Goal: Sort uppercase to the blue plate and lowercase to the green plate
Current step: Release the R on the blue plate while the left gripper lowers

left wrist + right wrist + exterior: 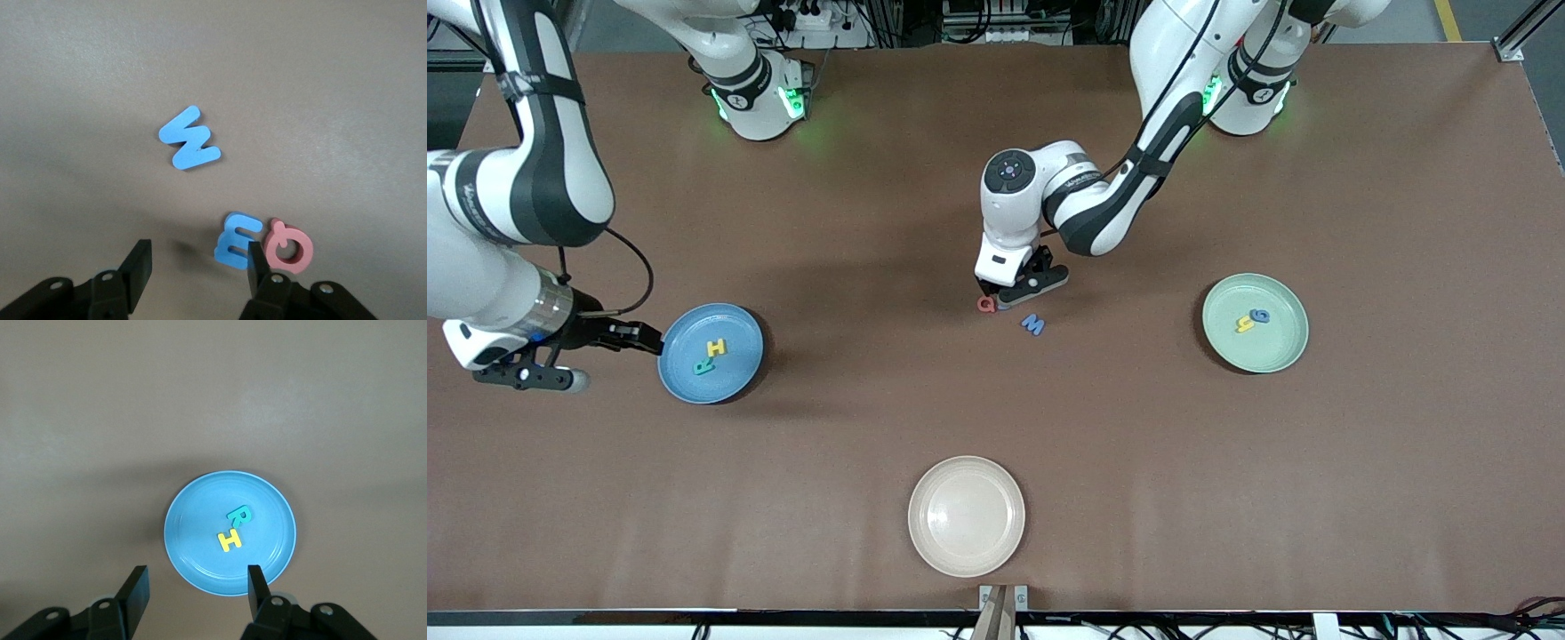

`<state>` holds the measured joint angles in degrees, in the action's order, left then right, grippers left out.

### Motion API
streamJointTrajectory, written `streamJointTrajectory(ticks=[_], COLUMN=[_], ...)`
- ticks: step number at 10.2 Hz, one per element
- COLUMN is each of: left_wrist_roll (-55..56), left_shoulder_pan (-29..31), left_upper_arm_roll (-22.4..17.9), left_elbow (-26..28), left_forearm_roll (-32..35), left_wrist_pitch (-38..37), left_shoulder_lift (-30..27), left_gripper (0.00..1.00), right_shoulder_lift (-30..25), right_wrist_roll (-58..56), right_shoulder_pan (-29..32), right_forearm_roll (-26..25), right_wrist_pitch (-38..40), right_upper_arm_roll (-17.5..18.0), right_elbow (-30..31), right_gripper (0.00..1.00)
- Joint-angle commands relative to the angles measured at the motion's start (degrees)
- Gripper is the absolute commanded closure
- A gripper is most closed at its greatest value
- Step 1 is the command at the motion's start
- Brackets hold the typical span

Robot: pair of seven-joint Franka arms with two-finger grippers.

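Lowercase blue m lies mid-table touching the red Q; left gripper, half-open and empty, straddles beside it. Right gripper moves parted, empty, over blue plate.

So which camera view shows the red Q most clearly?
The left wrist view: there the red Q lies flat, its ring and tail plain, touching a blue letter. The front view shows it tiny, partly under the left end effector. The right wrist view does not show it.
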<state>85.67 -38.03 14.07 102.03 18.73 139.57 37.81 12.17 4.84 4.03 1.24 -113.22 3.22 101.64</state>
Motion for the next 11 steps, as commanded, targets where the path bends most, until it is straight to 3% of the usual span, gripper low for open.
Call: streamJointTrajectory(ticks=[1, 5, 11], left_wrist_roll=[-1.1, -1.2, -1.5], left_shoulder_pan=[0.1, 0.0, -0.1], left_upper_arm_roll=[0.3, 0.2, 0.2], left_elbow=[-2.4, -4.4, -5.0], left_forearm_roll=[1.5, 1.5, 1.7], left_wrist_pitch=[-0.4, -0.4, -0.4], left_shoulder_lift=[1.7, 3.4, 4.3], left_gripper=[0.34, 0.34, 0.33], right_shoulder_lift=[-3.5, -3.8, -4.8], right_wrist_roll=[-0.4, -0.2, -0.4], right_shoulder_pan=[0.0, 0.2, 0.4], right_forearm_roll=[1.0, 0.9, 2.0], right_wrist_pitch=[1.9, 2.0, 5.4], right_upper_arm_roll=[-0.1, -0.3, -0.3], right_elbow=[0.8, 0.6, -4.7], right_gripper=[0.31, 0.31, 0.33])
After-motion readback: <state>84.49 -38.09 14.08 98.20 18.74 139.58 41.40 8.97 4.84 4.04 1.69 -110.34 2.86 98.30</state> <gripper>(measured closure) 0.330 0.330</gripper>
